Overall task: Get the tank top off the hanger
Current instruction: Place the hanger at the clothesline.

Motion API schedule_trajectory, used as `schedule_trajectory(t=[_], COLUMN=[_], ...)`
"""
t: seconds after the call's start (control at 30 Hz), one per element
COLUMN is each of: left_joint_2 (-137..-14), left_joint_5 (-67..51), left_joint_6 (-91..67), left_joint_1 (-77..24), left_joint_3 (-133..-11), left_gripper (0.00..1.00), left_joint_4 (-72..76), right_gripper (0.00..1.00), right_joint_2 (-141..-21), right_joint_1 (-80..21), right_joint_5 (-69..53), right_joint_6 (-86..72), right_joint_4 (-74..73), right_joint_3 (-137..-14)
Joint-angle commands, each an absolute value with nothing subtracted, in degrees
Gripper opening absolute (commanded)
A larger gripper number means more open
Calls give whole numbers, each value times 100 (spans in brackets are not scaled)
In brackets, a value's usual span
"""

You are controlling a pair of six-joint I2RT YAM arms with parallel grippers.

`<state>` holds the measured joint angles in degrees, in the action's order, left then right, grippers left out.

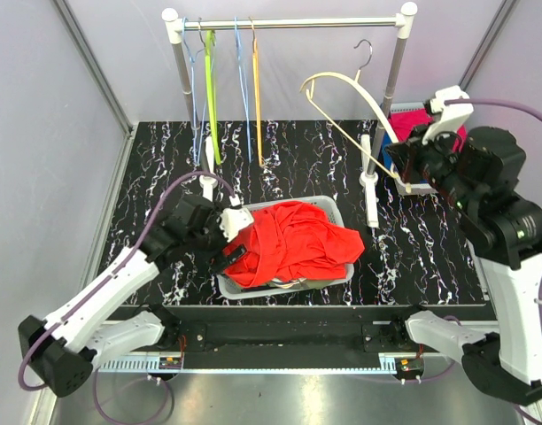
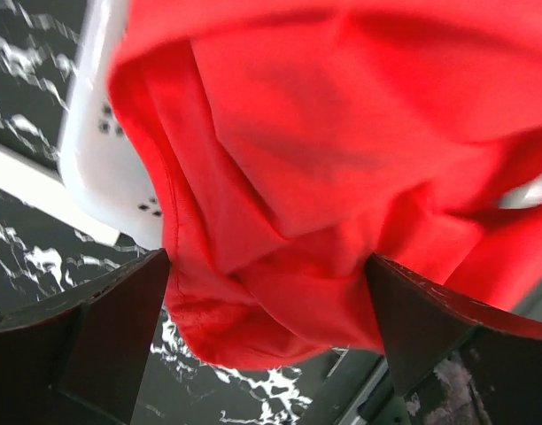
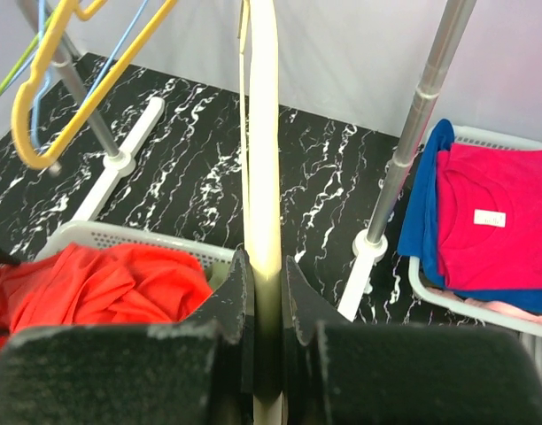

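Red tank top [image 1: 293,243] in basket [image 1: 329,206]; left hand [image 1: 238,239] spread, right hand [image 3: 267,283] tight on cream hanger [image 3: 264,133].

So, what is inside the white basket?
A crumpled red tank top fills the white basket and hangs over its left rim. The basket's floor is covered, so anything underneath cannot be seen.

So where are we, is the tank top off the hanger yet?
Done: the red tank top is off the cream hanger, which is bare, and lies bunched in the white basket. In hand: the right pincer is shut on the hanger, held aloft; the left pincer stands open astride the top, gripping nothing. Left: the removal itself looks finished.
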<state>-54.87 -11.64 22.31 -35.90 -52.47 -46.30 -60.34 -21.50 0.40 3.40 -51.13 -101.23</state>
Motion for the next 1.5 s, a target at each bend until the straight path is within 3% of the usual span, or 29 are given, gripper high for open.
schedule_trajectory(t=[0.0,0.77,1.1,1.33,1.47], left_joint_2=[-5669,-6206,-5002,-4948,-4983], left_joint_5=[-580,-756,-781,-1756,-1749], left_joint_6=[2487,2602,2180,2390,2531], left_joint_1=[-3621,-3612,-3612,-3612,-3604], left_joint_3=[-4922,-4139,-5631,-6670,-7407], left_gripper=[99,99,99,99,99], left_joint_4=[-3982,-2672,-3786,-4789,-5132], right_gripper=[0,0,0,0,0], right_joint_2=[-6257,-6978,-7180,-7400,-7497], right_joint_1=[-2171,-2171,-2180,-2171,-2171], right_joint_5=[290,457,440,360,343], right_joint_6=[448,580,598,545,519], right_joint_4=[-4386,-3859,-3472,-3428,-3375], right_joint_3=[-10450,-10951,-10846,-10934,-10855])
